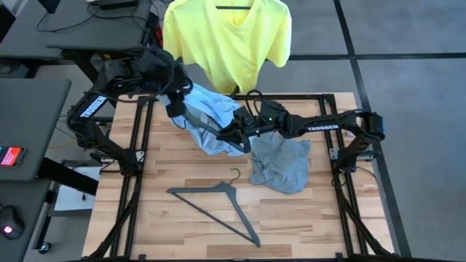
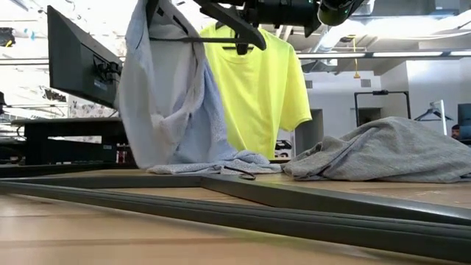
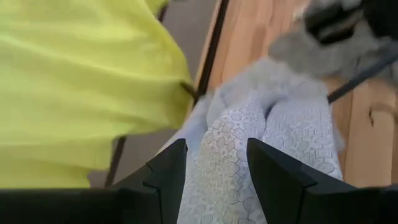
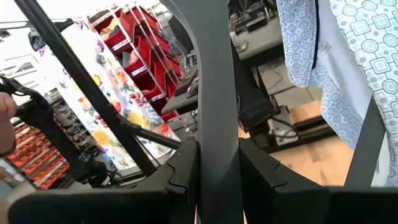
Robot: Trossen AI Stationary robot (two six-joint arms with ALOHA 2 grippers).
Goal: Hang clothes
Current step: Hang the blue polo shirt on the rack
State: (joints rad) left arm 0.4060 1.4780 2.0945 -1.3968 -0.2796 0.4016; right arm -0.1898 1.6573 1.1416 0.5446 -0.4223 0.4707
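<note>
Fabric fills the space between my left gripper [image 3: 216,177] fingers: the pale blue collared shirt [image 1: 211,116], patterned, loose between those part-open jaws and lifted off the counter [image 1: 182,167]. From table height the shirt drapes down from the hanger, its lower folds pooled on the wood below.

My right gripper [image 4: 217,168] is closed around the flat dark arm of a hanger [image 4: 214,81], clamped tight on both sides. That hanger sits up at the shirt's top, just beside my left gripper, and the blue cloth hangs close past my right gripper's fingers.

Grey T-shirt [image 1: 280,166] lies crumpled on the counter directly under my right arm, just beside the pooled end of the blue shirt; whether they touch I cannot tell.

Neon-yellow T-shirt [image 1: 227,36] is already up on its own hanger, beyond my left gripper, past the counter's far edge, spread flat.

Second hanger [image 1: 215,204], dark and triangular, lies flat on the wood, well apart from both grippers, on the near side of the grey T-shirt.
</note>
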